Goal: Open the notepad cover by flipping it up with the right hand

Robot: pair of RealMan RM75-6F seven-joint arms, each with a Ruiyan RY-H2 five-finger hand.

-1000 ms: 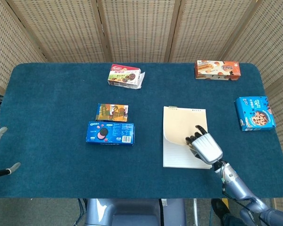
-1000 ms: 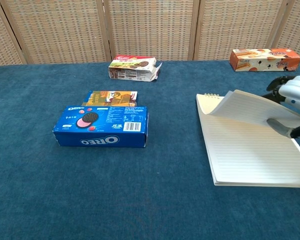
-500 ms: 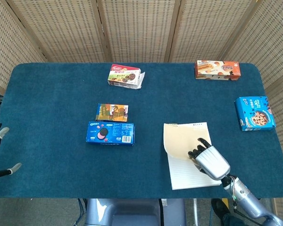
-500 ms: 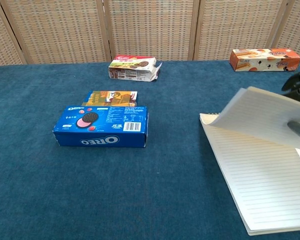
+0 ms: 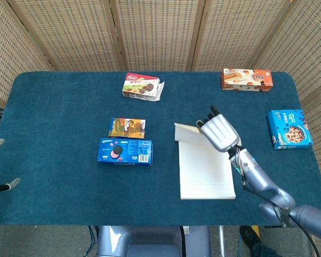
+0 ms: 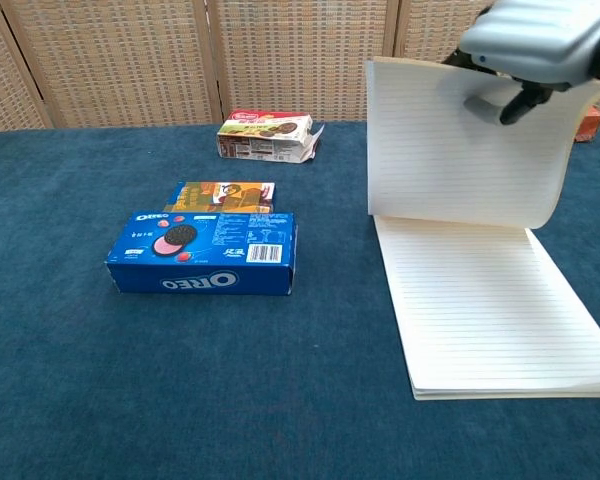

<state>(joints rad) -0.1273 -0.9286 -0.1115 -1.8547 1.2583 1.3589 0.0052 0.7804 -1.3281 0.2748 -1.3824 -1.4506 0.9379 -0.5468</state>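
Observation:
The notepad (image 5: pixel 206 168) lies right of the table's middle, its lined page (image 6: pixel 490 310) exposed. Its cream cover (image 6: pixel 460 150) stands nearly upright from the far binding edge, slightly bowed. My right hand (image 6: pixel 535 45) holds the cover's top edge, with the thumb on the near face and the fingers behind it. In the head view the right hand (image 5: pixel 218 134) hovers over the pad's far end, hiding most of the raised cover (image 5: pixel 184 132). My left hand (image 5: pixel 5 185) shows only as spread fingertips at the table's left edge, holding nothing.
A blue Oreo box (image 5: pixel 125 151) and a small brown packet (image 5: pixel 127 127) sit left of the pad. A red-and-white box (image 5: pixel 141 87) and an orange box (image 5: pixel 246 79) lie at the back. A blue cookie box (image 5: pixel 289 128) is on the right.
My right hand has swung the cover from a low curl over the page up to nearly vertical, moving toward the far side. The pad shifted on the table.

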